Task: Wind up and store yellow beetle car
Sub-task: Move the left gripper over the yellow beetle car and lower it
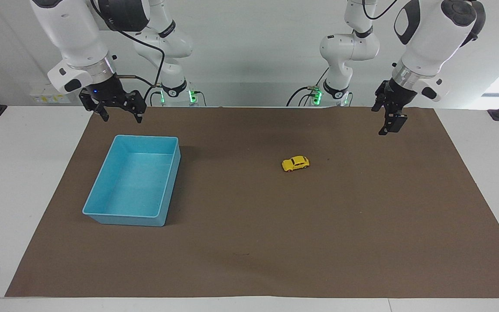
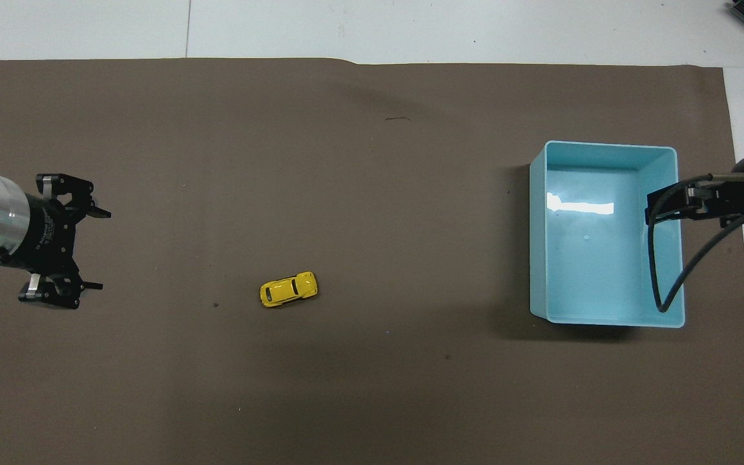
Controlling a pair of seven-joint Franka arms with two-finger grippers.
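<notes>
A white table [image 1: 24, 173] carries a brown mat [image 1: 275, 242] that covers most of its top. On the mat sit a small yellow toy car [image 1: 295, 164] near the middle and an open blue bin [image 1: 102, 190], well apart, toward the right arm's end.
</notes>
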